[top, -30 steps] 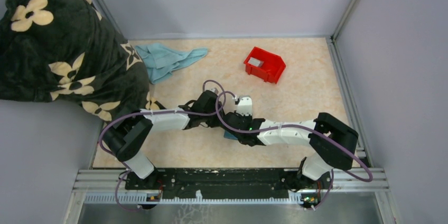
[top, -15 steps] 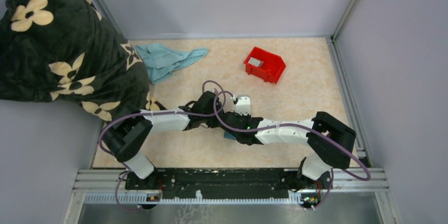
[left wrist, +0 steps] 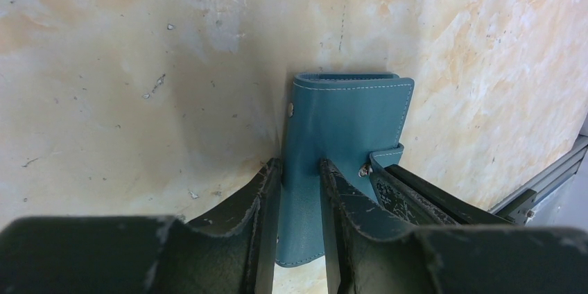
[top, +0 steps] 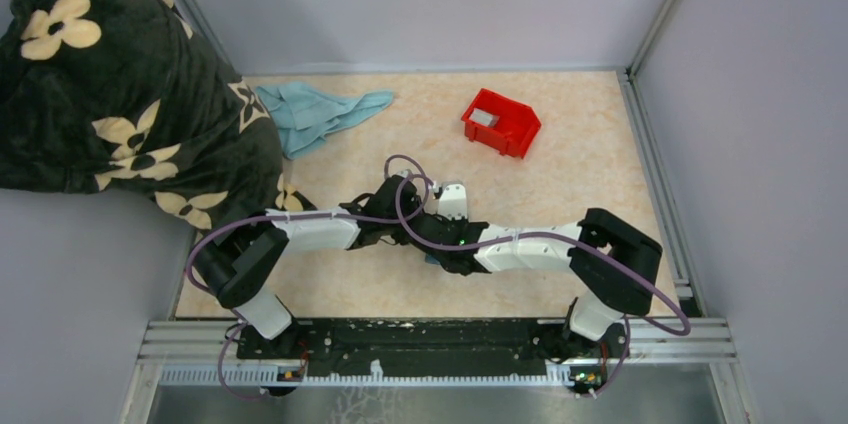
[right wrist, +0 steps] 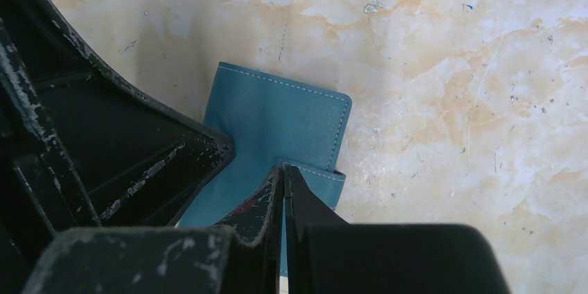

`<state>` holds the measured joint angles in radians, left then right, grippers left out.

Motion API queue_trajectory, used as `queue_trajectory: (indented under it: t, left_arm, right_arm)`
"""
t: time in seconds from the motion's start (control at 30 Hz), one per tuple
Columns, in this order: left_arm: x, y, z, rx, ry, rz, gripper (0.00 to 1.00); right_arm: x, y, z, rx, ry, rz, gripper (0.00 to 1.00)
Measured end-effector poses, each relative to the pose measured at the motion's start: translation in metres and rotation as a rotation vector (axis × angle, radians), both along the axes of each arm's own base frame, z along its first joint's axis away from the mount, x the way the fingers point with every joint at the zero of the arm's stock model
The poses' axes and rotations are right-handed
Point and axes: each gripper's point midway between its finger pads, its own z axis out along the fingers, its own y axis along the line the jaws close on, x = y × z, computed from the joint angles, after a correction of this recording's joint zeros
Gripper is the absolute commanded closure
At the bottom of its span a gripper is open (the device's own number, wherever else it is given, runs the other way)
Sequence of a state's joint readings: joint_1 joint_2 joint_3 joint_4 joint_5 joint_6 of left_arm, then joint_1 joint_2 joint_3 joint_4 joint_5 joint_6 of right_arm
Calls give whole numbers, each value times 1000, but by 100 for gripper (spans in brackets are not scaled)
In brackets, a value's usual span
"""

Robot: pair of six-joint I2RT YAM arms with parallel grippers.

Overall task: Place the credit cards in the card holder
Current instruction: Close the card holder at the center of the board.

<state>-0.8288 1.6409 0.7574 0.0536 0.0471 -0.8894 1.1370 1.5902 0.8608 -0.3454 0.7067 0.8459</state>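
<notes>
The card holder [left wrist: 347,114] is a teal wallet lying flat on the marbled table. My left gripper [left wrist: 299,169] is partly open on it, one finger on its upper face, the other beside its edge. In the right wrist view the card holder [right wrist: 277,120] shows its stitched corner. My right gripper [right wrist: 283,173] is shut, its tips pinched on the small snap tab [right wrist: 312,176] at the wallet's edge. The right gripper's fingers [left wrist: 416,197] lie just beside the left one's. From above, both wrists cover the wallet, leaving only a teal sliver [top: 432,257]. One grey credit card [top: 484,117] lies in the red bin.
The red bin [top: 510,129] stands at the back right of the table. A light blue cloth [top: 320,112] lies at the back left. A dark flowered blanket [top: 110,94] hangs over the left wall. Metal rails [top: 655,174] edge the table.
My right gripper's fingers have closed together at the wallet's tab, and the right arm has shifted slightly left. The left gripper keeps its hold on the wallet.
</notes>
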Motion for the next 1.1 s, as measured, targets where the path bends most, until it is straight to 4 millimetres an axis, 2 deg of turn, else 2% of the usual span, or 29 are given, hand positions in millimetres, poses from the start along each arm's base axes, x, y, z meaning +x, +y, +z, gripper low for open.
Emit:
queue_trajectory:
  t: [0.87, 1.1]
  left_arm:
    - [0, 0, 0, 1, -1, 1, 66]
    - [0, 0, 0, 5, -6, 2, 66]
  right_arm:
    - [1, 3, -5, -3, -8, -1, 100]
    - [5, 11, -9, 15, -32, -11, 100]
